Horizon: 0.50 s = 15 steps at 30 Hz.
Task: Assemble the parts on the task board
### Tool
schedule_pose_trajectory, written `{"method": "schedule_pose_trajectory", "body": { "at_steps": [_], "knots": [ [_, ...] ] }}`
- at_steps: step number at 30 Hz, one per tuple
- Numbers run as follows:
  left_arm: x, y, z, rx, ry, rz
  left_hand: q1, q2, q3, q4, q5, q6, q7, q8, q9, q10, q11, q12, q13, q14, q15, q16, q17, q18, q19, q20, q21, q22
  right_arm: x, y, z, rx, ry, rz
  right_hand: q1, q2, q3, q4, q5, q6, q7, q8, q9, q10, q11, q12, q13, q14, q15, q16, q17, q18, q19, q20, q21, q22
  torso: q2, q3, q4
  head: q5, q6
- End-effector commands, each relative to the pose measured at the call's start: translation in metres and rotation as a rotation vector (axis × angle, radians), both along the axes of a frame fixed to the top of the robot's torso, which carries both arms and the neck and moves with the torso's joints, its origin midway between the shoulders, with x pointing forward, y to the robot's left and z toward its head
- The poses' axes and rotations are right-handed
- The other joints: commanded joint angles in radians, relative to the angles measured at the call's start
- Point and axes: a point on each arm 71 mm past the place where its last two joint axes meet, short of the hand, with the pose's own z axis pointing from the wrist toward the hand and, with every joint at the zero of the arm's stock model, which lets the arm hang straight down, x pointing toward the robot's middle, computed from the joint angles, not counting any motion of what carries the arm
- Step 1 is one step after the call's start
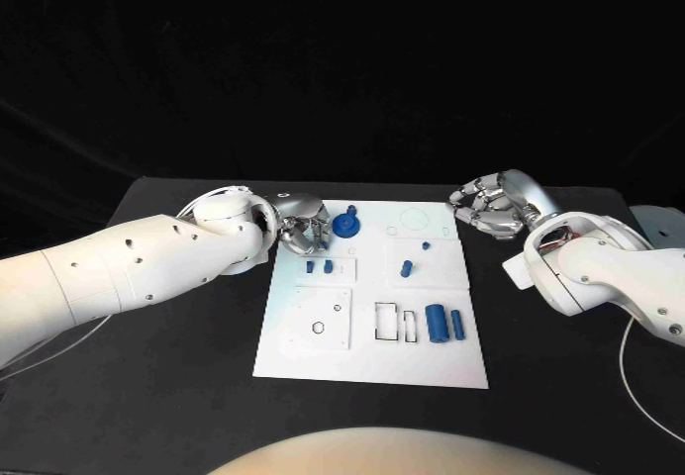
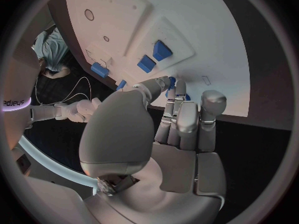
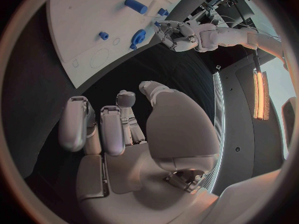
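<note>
The white task board (image 1: 371, 341) lies in the middle of the black table. A blue round part with an upright knob (image 1: 347, 226) stands at the board's far left corner. My left hand (image 1: 303, 232) is right beside it, and its thumb and a finger are part closed, not touching the blue part. Two small blue blocks (image 1: 320, 266) sit just nearer than that hand and show as blue blocks (image 2: 154, 56) in the left wrist view. My right hand (image 1: 493, 206) hovers off the board's far right corner, fingers loosely bent and apart, holding nothing (image 3: 124, 124).
Two blue cylinders (image 1: 445, 323) stand by a rectangular slot (image 1: 388, 322) on the board's near right. A small blue peg (image 1: 409, 266) sits mid-board. Bare black table (image 1: 200, 376) flanks the board on both sides.
</note>
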Motion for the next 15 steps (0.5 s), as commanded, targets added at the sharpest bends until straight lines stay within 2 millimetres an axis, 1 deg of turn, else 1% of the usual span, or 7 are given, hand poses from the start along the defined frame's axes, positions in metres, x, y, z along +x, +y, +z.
{"method": "schedule_pose_trajectory", "body": {
  "at_steps": [1, 4, 9, 15],
  "knots": [
    [-0.0005, -0.0006, -0.0025, 0.012, 0.020, 0.000, -0.009, 0.002, -0.004, -0.002, -0.003, 0.007, 0.000, -0.007, 0.001, 0.008, 0.003, -0.006, -0.001, -0.006, -0.002, -0.001, 0.003, -0.016, -0.002, -0.001, -0.003, 0.003, -0.0004, 0.0012, 0.0001, -0.003, -0.005, 0.010, 0.003, -0.009, 0.004, 0.000, 0.006, 0.003, -0.003, 0.004, 0.001, 0.003, -0.002, -0.003, -0.001, 0.028, -0.008, -0.007, 0.001, 0.007, 0.003, -0.006, -0.006, 0.063, 0.001, 0.0001, -0.0007, -0.001, 0.000],
    [-0.0005, -0.0006, -0.0034, 0.016, 0.023, -0.001, -0.010, 0.001, -0.005, -0.002, -0.004, 0.007, 0.000, -0.007, 0.001, 0.008, 0.003, -0.006, -0.001, -0.006, -0.002, -0.002, 0.002, -0.016, -0.002, -0.001, -0.004, 0.003, -0.0004, 0.0010, 0.0001, -0.003, -0.006, 0.010, 0.003, -0.009, 0.004, 0.000, 0.006, 0.003, -0.003, 0.004, 0.001, 0.003, -0.002, -0.003, -0.001, 0.028, -0.008, -0.007, 0.001, 0.007, 0.003, -0.006, -0.006, 0.063, 0.001, 0.0001, -0.0011, -0.001, -0.001],
    [-0.0007, -0.0015, -0.0044, 0.013, 0.022, -0.003, -0.011, 0.000, -0.007, -0.001, -0.004, 0.006, 0.000, -0.008, 0.001, 0.009, 0.003, -0.008, -0.002, -0.007, -0.002, -0.002, 0.000, -0.015, -0.005, -0.001, -0.006, -0.002, -0.0005, 0.0010, 0.0001, -0.002, -0.006, 0.009, 0.003, -0.009, 0.004, 0.000, 0.006, 0.003, -0.003, 0.004, 0.001, 0.003, -0.002, -0.003, -0.001, 0.028, -0.008, -0.007, 0.001, 0.007, 0.003, -0.006, -0.006, 0.063, 0.000, 0.0000, 0.0005, -0.002, -0.001],
    [-0.0007, -0.0023, -0.0047, 0.005, 0.019, -0.005, -0.012, -0.001, -0.009, -0.001, -0.003, 0.000, 0.002, -0.015, 0.000, 0.005, 0.005, -0.016, -0.003, -0.008, -0.001, -0.002, 0.002, -0.014, -0.007, -0.001, -0.008, -0.004, -0.0005, 0.0011, 0.0001, -0.002, -0.007, 0.009, 0.003, -0.009, 0.004, 0.000, 0.006, 0.003, -0.003, 0.004, 0.001, 0.003, -0.002, -0.003, -0.001, 0.028, -0.008, -0.007, 0.001, 0.007, 0.003, -0.006, -0.006, 0.063, 0.000, 0.0002, -0.0004, -0.001, -0.001]
  ]
}}
